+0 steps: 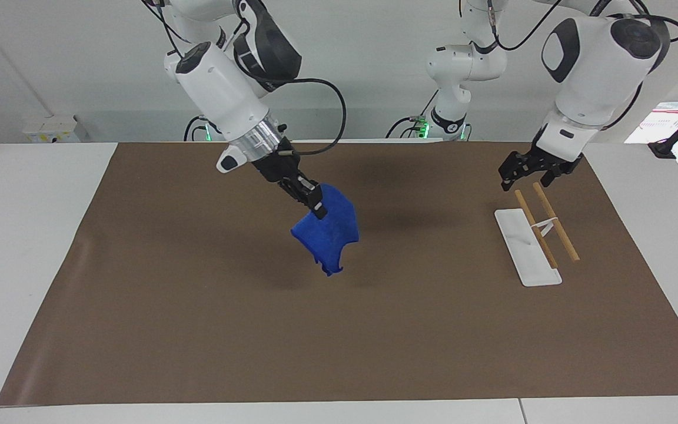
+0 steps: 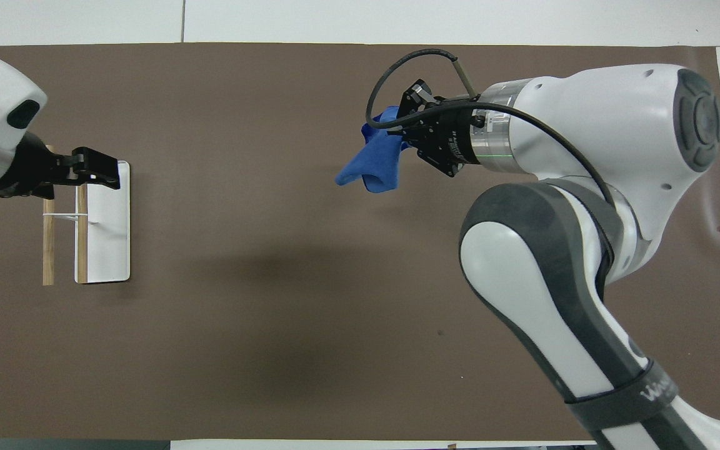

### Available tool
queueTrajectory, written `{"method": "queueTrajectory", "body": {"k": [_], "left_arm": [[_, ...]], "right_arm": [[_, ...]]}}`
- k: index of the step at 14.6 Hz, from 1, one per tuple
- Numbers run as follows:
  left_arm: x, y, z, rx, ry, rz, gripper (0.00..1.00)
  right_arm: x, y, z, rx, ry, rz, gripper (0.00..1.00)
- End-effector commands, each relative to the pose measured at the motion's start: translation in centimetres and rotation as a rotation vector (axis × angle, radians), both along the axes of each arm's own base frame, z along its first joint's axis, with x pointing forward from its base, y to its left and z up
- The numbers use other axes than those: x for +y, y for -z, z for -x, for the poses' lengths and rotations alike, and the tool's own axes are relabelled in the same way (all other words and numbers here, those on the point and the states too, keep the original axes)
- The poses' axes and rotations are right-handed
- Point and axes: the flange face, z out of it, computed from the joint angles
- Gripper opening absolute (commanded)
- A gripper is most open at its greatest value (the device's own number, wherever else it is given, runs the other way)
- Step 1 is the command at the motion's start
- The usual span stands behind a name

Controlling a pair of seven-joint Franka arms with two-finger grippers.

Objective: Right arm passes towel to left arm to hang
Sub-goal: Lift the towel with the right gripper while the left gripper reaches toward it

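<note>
My right gripper [image 1: 315, 206] is up in the air over the middle of the brown mat [image 1: 339, 330], toward my right arm's half of it, and its fingers are clamped on one edge of the blue towel [image 1: 327, 235]. The towel hangs free below the fingers, bunched and drooping, with no part of it touching the mat; its shadow lies on the mat beneath it. From the overhead view the towel [image 2: 375, 162] sticks out past the gripper [image 2: 407, 128] toward my left arm's end of the table, and a black cable loops over the wrist. My right arm [image 1: 227, 100] slants down from its base, forearm tilted, silver wrist ring just above the black gripper. My left gripper [image 1: 530, 171] hovers over the end of the towel rack [image 1: 530, 241] that lies farther from me, at my left arm's end of the mat, well apart from the towel. Its fingers are spread apart and hold nothing. The rack is a white flat base with two wooden bars [image 1: 554, 221] running side by side above it, joined by a thin white bracket; nothing hangs on the bars. In the overhead view the left gripper [image 2: 94, 178] covers the upper ends of the bars [image 2: 49, 237] and the corner of the white base [image 2: 110, 231].
</note>
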Motion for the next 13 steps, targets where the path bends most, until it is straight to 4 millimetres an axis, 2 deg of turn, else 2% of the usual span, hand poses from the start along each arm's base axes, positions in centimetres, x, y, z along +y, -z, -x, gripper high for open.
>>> {"method": "queueTrajectory", "body": {"k": [1,4,7,10,13], "left_arm": [[-4.6,1.4,2.7,-0.056,-0.250,0.008,1.00],[-8.4,2.0,3.5,-0.064,-0.460,0.072,1.00],[-10.3,2.4,3.5,-0.014,-0.864,0.183,1.00],[-11.0,2.9,2.8,0.058,-1.125,0.318,1.00],[-11.2,4.6,1.3,0.132,-1.337,0.413,1.00]], "right_arm": [[1.7,-0.9,-0.3,0.018,0.137,-0.129,0.00],[5.4,-1.1,0.9,0.021,0.206,-0.254,0.00],[6.9,-1.3,1.6,0.033,0.223,-0.283,0.00],[9.1,-1.3,3.0,0.030,0.184,-0.281,0.00],[9.2,-1.2,3.1,-0.001,0.190,-0.282,0.00]]}}
